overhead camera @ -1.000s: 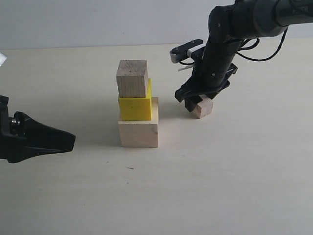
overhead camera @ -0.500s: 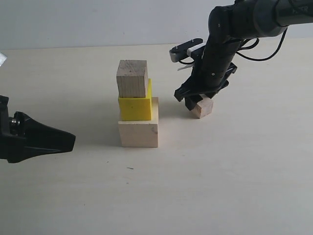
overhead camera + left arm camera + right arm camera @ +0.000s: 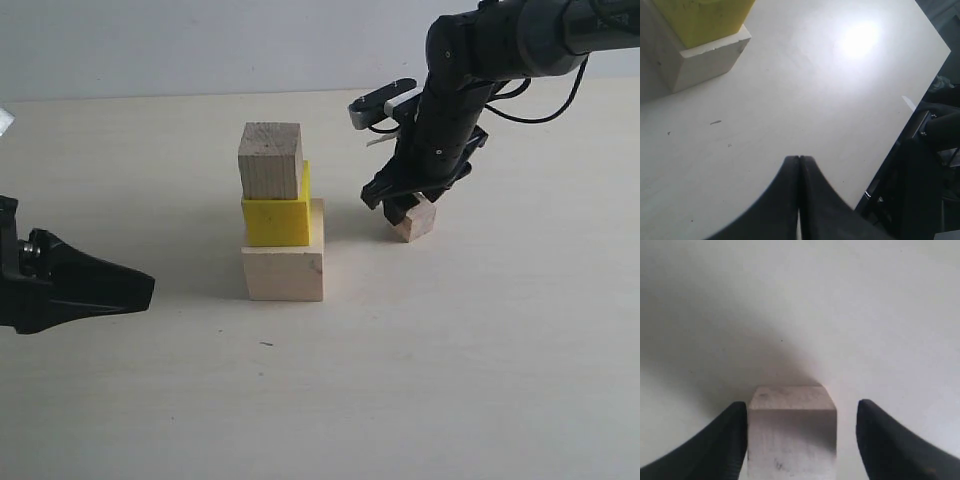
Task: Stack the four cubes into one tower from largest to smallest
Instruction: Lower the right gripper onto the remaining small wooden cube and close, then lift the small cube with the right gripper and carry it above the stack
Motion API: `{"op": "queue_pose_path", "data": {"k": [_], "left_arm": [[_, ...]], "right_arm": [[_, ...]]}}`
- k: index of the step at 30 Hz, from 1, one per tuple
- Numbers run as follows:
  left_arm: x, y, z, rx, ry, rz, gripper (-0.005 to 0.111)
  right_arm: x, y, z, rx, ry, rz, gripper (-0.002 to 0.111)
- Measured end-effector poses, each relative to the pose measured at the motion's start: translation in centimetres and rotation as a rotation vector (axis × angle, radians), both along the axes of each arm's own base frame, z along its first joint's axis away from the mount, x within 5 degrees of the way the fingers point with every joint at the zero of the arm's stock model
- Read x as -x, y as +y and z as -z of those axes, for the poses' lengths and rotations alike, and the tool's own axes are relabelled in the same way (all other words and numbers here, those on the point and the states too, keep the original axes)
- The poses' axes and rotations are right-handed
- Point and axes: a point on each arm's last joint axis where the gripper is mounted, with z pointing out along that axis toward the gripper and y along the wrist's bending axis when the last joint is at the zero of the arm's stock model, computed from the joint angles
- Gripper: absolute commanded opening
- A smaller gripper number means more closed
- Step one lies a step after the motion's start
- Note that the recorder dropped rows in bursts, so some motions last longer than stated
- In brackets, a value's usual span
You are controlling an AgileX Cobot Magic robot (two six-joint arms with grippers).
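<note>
Pale tabletop (image 3: 450, 380): right gripper (image 3: 801, 407) gapes wide astride the smallest cube (image 3: 418, 222) near the tower (image 3: 283, 215); left gripper (image 3: 799, 162) pinched closed. Cube judged light, rigid; grip opposite flat faces.

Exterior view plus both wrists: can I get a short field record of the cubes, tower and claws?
tower: three cubes high
bottom: pale whitish cube
middle: yellow cube
top: larger tan cube
off tower: smallest tan cube, on the table, right of the tower
right claw: open, astride the smallest tan cube, gap on one side
left claw: shut, empty, left of the tower, apart from it
</note>
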Motion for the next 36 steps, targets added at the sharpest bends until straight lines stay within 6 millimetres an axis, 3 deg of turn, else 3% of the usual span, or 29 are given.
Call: {"op": "queue_pose_path", "data": {"k": [7,15,21,27,33,36], "left_arm": [[0.0,0.0,0.0,0.000,0.000,0.000,0.000],[0.0,0.0,0.0,0.001,0.001,0.001,0.000],[0.0,0.0,0.0,0.001,0.001,0.001,0.000],[0.0,0.0,0.0,0.001,0.001,0.001,0.000],[0.0,0.0,0.0,0.001,0.001,0.001,0.000],[0.0,0.0,0.0,0.001,0.001,0.001,0.000]], "right_arm": [[0.0,0.1,0.4,-0.003,0.012,0.005,0.055],[0.0,0.1,0.4,-0.008,0.017,0.022,0.004],[0.3,-0.3,-0.1,0.026,0.034,0.007,0.000],[0.0,-1.7,-5.0,-0.010,-0.092,0.005,0.000],[-0.5,-6.4,-9.0,-0.260,-0.209,0.011,0.000],[0.9,-8.1,-10.5,-0.425,-0.293,-0.073,0.000]]}}
